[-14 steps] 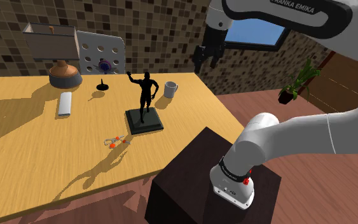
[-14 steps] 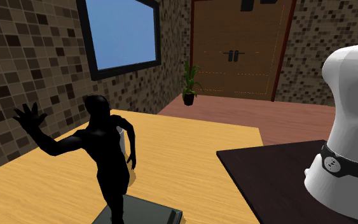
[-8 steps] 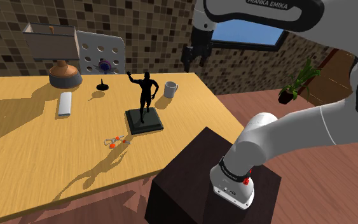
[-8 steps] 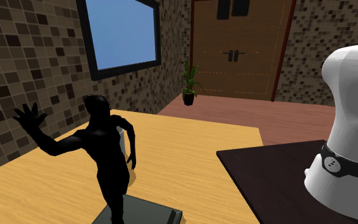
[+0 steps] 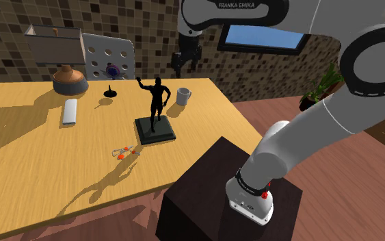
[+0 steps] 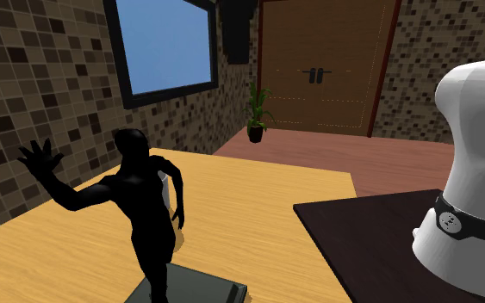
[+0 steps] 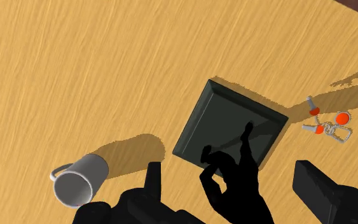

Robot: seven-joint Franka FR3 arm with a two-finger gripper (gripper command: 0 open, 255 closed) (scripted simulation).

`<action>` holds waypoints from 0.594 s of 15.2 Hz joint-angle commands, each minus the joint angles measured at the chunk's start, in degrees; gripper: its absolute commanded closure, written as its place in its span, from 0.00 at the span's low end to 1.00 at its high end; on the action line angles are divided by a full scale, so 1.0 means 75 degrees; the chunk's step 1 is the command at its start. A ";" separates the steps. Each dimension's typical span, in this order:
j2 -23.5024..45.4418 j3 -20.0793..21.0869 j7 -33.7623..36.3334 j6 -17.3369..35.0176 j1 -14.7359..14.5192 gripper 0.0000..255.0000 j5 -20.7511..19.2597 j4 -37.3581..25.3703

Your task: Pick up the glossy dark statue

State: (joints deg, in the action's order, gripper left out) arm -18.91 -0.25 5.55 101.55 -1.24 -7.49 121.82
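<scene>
Statue [image 5: 156, 99] stands upright on its dark square base [image 7: 219, 121], roughly mid-table [image 5: 33, 157], one arm raised. Long axis is vertical. Mug [image 5: 182, 96] stands upright near the base and apart from it. The keyring [image 7: 327, 124] is near the base on the opposite side.

Gripper [image 5: 181, 71] hangs high over the table. In the shoulder view it sits above the statue and toward that view's right, closer to over the mug. In the wrist view we look straight down, and the figure's legs and lower body fall between the two fingers [image 7: 153, 184], close to centred. The fingers stand wide apart, with nothing in them and no contact with the figure. Not yet grasped, then.

Key relation: the statue is below the fingers, off to one side of the line the hand points. We judge the coming move to be mostly a sideways move toward the statue, with little descent yet. The gap between the fingers looks wider than the torso, so clearance seems fine.

We'd watch the raised arm and the bent elbow. They stick out from the body, and a finger coming down could clip one and tip the figure. The torso or waist looks like the safer place to close. We can't tell the exact height above the head.
</scene>
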 commanded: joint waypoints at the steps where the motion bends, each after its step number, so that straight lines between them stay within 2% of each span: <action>1: 0.0576 0.0086 -0.0017 0.0185 -0.0068 0.00 -0.0053 -0.0371; 9: 0.2904 0.0308 -0.0225 0.0599 -0.0264 0.00 -0.0404 -0.2192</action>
State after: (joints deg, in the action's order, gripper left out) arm 0.84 1.74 3.93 106.02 -2.92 -10.15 107.29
